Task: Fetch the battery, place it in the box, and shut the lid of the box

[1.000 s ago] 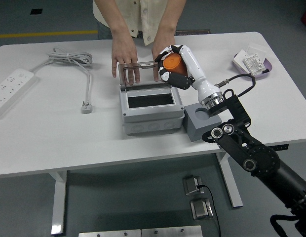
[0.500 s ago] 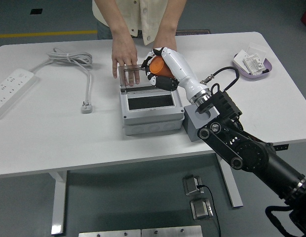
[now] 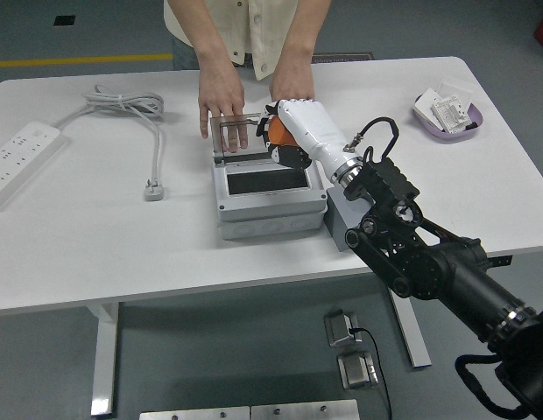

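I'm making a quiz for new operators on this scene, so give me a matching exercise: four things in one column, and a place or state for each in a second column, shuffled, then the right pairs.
Things:
1. battery
2. lid
3. power strip
4. purple tray

Places or states:
A. near the table's far right corner, holding small packets
B. swung open, steadied by the person's hands
C. at the table's left edge, cable coiled behind it
D. orange, gripped in the right hand over the back of the grey box

Pairs: 1-D, 2-B, 3-C, 4-A
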### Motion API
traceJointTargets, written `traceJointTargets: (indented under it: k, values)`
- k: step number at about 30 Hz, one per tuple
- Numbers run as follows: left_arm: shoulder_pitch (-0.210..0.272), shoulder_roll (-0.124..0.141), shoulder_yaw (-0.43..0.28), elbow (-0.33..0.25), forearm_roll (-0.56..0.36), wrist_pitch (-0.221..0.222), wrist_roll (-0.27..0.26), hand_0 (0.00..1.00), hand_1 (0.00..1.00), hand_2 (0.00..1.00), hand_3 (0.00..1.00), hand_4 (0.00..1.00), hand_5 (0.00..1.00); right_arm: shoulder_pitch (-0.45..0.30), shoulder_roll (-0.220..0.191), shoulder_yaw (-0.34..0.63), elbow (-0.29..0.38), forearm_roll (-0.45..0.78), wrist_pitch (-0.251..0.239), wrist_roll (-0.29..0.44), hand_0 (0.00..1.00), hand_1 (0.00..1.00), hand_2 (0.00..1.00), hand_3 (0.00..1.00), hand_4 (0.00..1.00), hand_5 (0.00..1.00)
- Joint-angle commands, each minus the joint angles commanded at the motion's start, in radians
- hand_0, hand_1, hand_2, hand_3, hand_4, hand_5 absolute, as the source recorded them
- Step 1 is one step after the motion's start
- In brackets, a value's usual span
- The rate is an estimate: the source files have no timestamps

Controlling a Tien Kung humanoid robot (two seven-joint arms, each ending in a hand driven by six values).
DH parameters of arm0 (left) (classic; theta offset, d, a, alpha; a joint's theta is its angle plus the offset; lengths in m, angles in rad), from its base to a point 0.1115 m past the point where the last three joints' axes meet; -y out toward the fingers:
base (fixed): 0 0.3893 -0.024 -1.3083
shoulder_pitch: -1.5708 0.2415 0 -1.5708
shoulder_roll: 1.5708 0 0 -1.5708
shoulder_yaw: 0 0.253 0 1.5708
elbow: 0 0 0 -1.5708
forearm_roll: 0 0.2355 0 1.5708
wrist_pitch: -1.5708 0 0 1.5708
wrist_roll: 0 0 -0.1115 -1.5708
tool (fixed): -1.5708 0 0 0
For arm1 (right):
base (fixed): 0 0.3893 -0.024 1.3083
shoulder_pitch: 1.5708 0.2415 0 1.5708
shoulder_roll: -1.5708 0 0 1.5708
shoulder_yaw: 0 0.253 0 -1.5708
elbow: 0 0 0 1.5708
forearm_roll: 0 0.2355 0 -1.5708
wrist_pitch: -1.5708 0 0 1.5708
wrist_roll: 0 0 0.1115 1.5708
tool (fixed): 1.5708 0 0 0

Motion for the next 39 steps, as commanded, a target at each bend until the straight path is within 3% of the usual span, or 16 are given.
traceJointTargets:
  k: [12, 20, 39]
  values:
    - [0.001, 0.0, -0.004, 0.0, 0.009, -0.001, 0.006, 0.654, 0.705, 0.649, 0.596, 0.677, 0.173, 0.009, 0.011, -0.014, -0.088, -0.025, 0.012, -0.019, 0.002, 0.129, 0.266, 0.22, 0.002, 0.002]
    - [0.001, 0.0, 0.0, 0.0, -0.002, 0.001, 0.006, 0.654, 0.704, 0.648, 0.594, 0.674, 0.174, 0.021, 0.011, -0.037, -0.129, -0.039, 0.061, -0.069, 0.004, 0.13, 0.264, 0.22, 0.002, 0.002]
    - [0.002, -0.001, 0.001, 0.0, -0.005, 0.003, 0.006, 0.654, 0.705, 0.647, 0.595, 0.672, 0.175, 0.041, 0.011, -0.091, -0.124, 0.025, 0.055, -0.065, 0.024, 0.135, 0.268, 0.23, 0.002, 0.002]
